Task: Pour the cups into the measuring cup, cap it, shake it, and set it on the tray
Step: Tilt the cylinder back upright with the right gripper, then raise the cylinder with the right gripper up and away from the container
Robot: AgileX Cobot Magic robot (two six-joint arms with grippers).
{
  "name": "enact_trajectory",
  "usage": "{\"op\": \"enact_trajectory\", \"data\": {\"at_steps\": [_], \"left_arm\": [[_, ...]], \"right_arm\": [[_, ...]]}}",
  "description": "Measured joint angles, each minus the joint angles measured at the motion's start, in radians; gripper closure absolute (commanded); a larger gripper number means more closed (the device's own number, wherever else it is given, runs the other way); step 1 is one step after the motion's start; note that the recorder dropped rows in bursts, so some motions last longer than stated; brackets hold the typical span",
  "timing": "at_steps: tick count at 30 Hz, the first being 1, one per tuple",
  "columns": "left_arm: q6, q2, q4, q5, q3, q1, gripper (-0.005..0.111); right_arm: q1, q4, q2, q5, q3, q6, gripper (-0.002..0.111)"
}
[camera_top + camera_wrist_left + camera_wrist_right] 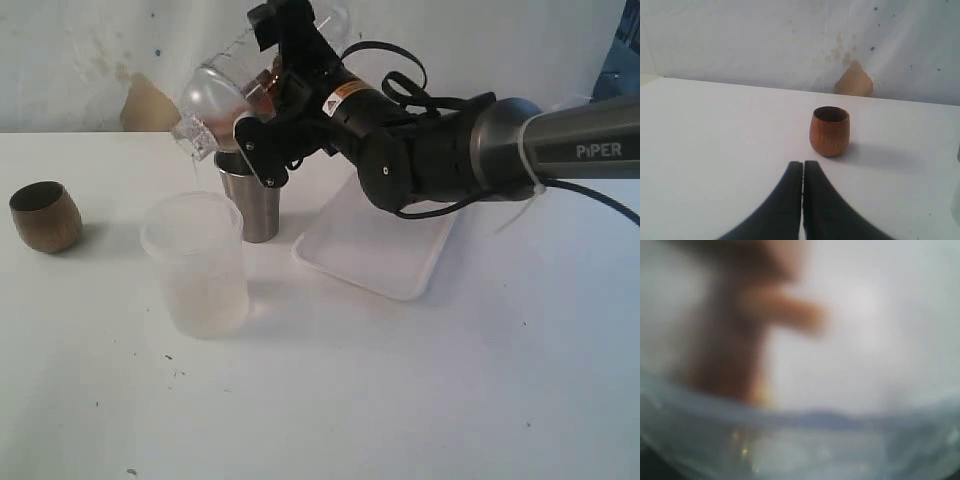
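Observation:
My right gripper (266, 92) is shut on a clear plastic container (210, 100) and holds it tilted in the air, above the steel tumbler (250, 205). The container's rounded clear end points down and to the left. Something brownish shows inside it. Blurred clear plastic (805, 440) fills the right wrist view and hides the fingers. The frosted cup (196, 265) stands upright in front of the tumbler. At the far left sits the brown wooden cup (46, 216), also upright. My left gripper (803, 164) is shut and empty, a short way from the wooden cup (829, 131). The white tray (375, 250) lies right of the tumbler.
A white wall with a tan patch (150, 105) runs along the back of the white table (400, 400). The right arm's dark body (450, 150) and cables hang over the tray.

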Motion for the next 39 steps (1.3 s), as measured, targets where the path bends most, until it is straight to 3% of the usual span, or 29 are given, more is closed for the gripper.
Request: {"op": "enact_trajectory", "data": {"at_steps": [22, 39], "left_arm": [[0.0, 0.0, 0.0, 0.0, 0.0, 0.0, 0.106], [0.0, 0.0, 0.0, 0.0, 0.0, 0.0, 0.106]], "right_arm": [[0.0, -0.048, 0.0, 0.04, 0.0, -0.092, 0.108], [-0.002, -0.316, 0.0, -0.009, 0.0, -0.094, 0.108]]}}
